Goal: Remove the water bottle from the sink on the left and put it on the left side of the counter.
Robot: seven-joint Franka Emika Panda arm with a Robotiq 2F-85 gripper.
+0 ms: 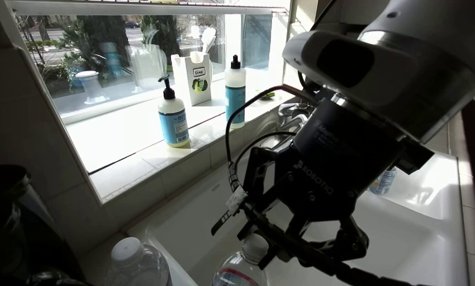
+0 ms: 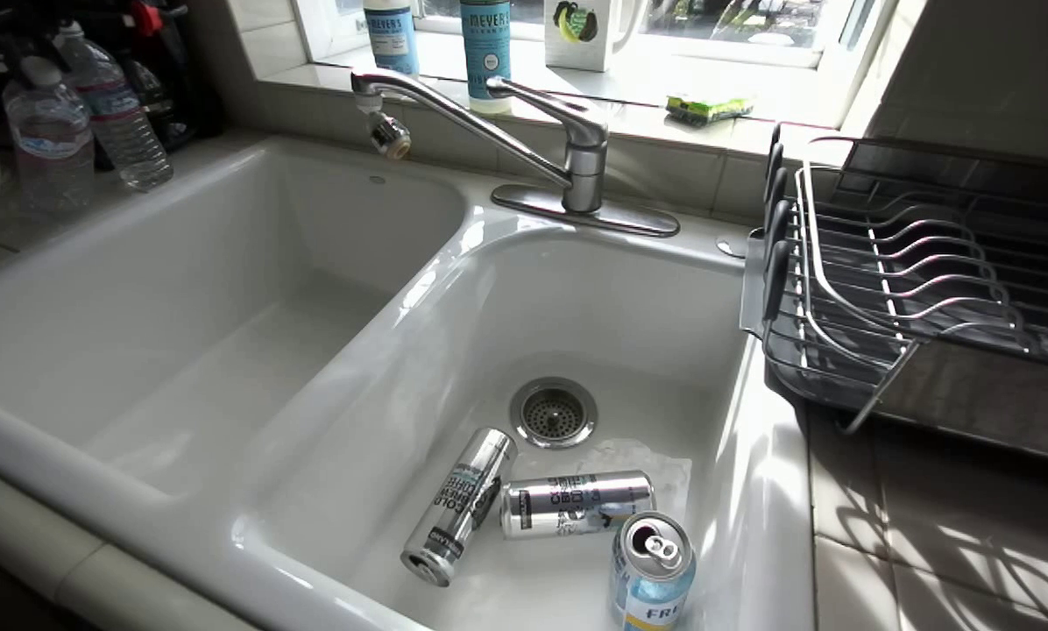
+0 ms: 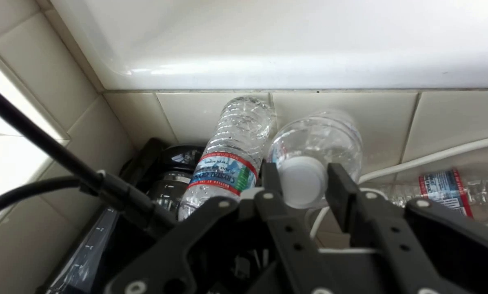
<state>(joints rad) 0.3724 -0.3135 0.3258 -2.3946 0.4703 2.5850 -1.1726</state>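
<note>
Two "Meyer's" bottles (image 2: 487,57), "Crystal Geyser" label (image 3: 223,173), "Robotiq" jaws clamped on water bottle's (image 3: 319,139) cap (image 3: 302,181)

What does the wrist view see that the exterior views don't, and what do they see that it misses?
Only the wrist view shows the label on a sideways bottle.
Only the exterior views show the faucet and blue-labelled pump bottle, plus, in an exterior view, the drain and silver cans.
Both share the white sink, water bottle and, in an exterior view, the tool at that bottle's cap.
</note>
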